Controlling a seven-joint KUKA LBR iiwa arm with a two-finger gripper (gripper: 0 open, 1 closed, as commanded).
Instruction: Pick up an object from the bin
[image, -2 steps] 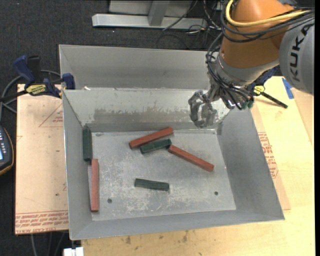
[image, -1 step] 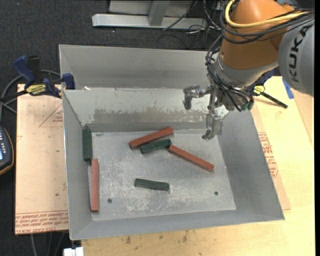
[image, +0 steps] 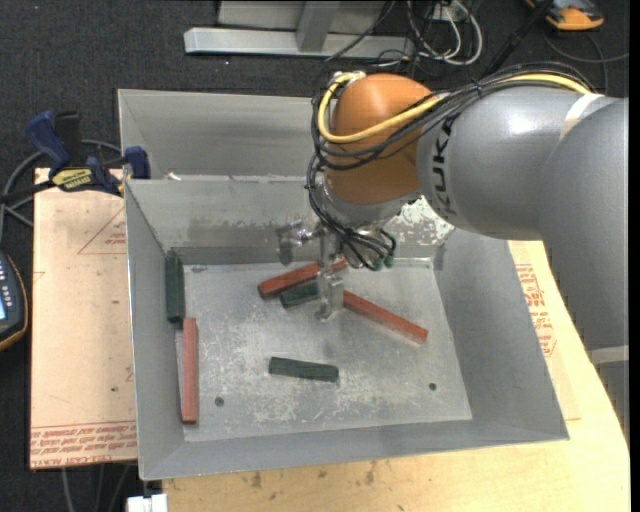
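- A grey metal bin (image: 300, 205) is seen from above, with sloping walls and a flat, scuffed floor; six small bars lie loose on that floor
- A thick grey robot arm (image: 530, 160) reaches in from the view's right; its wrist carries a rounded orange cover (image: 375, 135) with yellow and black cables (image: 335, 95) looped round it
- The end effector (image: 328, 303) points down from under the orange cover, its tip low over the middle of the bin floor, somewhat towards the back wall
- Whether the end effector is open or closed cannot be told (its tip is small and crowded by the bars around it), and no bar can be seen gripped in it
- Just to the view's left of the tip lies a reddish-brown bar (image: 285, 283), slanting, with its right end meeting the end effector
- Tucked against the near side of that bar is a short dark green block (image: 298, 297), also right beside the tip
- On the other side of the tip, a long red bar (image: 385, 318) slants away towards the view's lower right, its upper end just beside the end effector
- Nearer the front of the bin, apart from this cluster, a dark green bar (image: 303, 370) lies almost level
- Along the foot of the left wall a second dark green bar (image: 174, 288) lies lengthwise, and below it, nearly end to end, a second red bar (image: 188, 370) runs towards the front edge
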